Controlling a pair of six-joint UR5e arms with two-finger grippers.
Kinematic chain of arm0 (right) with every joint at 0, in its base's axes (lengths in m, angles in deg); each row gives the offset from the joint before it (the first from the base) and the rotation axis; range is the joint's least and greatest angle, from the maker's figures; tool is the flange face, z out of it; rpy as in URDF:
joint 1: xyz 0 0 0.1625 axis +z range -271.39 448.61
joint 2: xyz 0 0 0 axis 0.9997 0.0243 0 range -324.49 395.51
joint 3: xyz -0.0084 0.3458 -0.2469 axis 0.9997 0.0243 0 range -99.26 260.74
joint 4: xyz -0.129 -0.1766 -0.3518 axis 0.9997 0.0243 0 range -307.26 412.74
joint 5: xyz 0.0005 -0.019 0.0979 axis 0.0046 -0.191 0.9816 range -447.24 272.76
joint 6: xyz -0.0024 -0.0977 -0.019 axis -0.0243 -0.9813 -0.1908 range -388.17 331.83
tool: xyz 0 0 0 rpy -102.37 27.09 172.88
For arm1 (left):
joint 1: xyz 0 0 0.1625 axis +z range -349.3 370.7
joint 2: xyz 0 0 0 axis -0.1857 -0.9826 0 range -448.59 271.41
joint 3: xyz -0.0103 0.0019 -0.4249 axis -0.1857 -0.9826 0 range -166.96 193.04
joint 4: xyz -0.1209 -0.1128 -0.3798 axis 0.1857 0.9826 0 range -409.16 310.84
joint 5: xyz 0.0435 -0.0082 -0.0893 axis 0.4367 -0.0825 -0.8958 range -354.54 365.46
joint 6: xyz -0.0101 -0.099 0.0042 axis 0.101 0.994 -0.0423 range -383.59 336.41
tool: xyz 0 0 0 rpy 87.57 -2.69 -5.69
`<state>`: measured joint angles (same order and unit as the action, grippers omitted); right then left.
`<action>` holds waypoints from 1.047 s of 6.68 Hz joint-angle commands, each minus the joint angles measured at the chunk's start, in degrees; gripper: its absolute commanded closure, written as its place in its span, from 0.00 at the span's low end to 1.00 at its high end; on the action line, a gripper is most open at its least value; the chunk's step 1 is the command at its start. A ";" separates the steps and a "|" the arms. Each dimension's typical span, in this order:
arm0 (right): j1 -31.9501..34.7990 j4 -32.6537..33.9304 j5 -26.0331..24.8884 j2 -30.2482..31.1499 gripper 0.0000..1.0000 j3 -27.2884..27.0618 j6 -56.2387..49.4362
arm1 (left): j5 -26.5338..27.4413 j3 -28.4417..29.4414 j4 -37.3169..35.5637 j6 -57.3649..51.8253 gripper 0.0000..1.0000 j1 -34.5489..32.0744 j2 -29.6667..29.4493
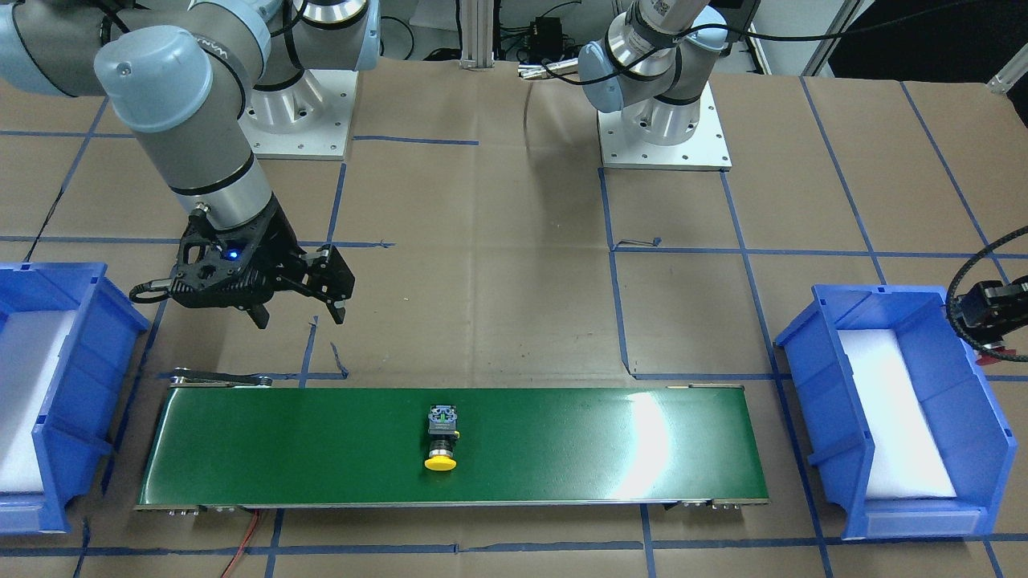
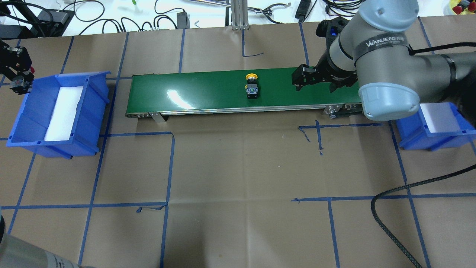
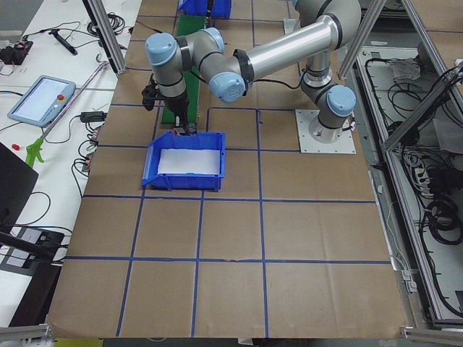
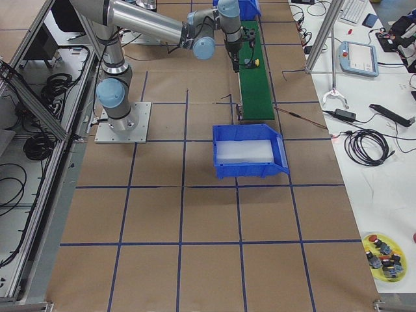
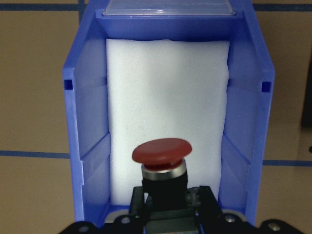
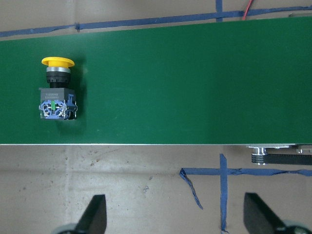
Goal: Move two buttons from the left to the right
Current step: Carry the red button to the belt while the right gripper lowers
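The yellow button (image 1: 441,437) lies on its side at the middle of the green conveyor belt (image 1: 562,449); it also shows in the overhead view (image 2: 252,85) and the right wrist view (image 6: 57,90). My right gripper (image 1: 301,309) is open and empty, hovering by the belt's right end (image 2: 316,83), apart from the button. My left gripper (image 2: 16,74) is shut on the red button (image 5: 162,152) and holds it above the outer end of the left blue bin (image 5: 90,112).
The left blue bin (image 2: 95,108), lined with white foam, stands beyond the belt's left end. A second blue bin (image 2: 409,130) stands beyond the right end, partly hidden under my right arm. Blue tape lines cross the brown table.
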<state>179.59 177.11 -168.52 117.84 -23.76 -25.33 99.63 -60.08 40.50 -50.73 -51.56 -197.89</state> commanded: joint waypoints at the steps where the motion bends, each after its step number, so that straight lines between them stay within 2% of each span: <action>1: -0.01 0.26 -0.18 -4.78 0.00 2.18 0.06 | -0.12 0.79 0.52 3.55 1.00 -4.76 -0.20; 4: -0.01 -0.44 -0.37 -11.21 0.00 9.21 0.40 | -0.47 0.53 0.51 9.19 1.00 -12.42 -0.64; 7: 0.16 0.26 0.68 -14.02 0.00 10.53 5.48 | -1.60 0.35 0.42 21.64 1.00 -22.34 -0.73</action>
<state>179.62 177.21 -168.42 105.22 -14.18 -22.43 98.82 -59.69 40.94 -34.28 -69.85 -198.57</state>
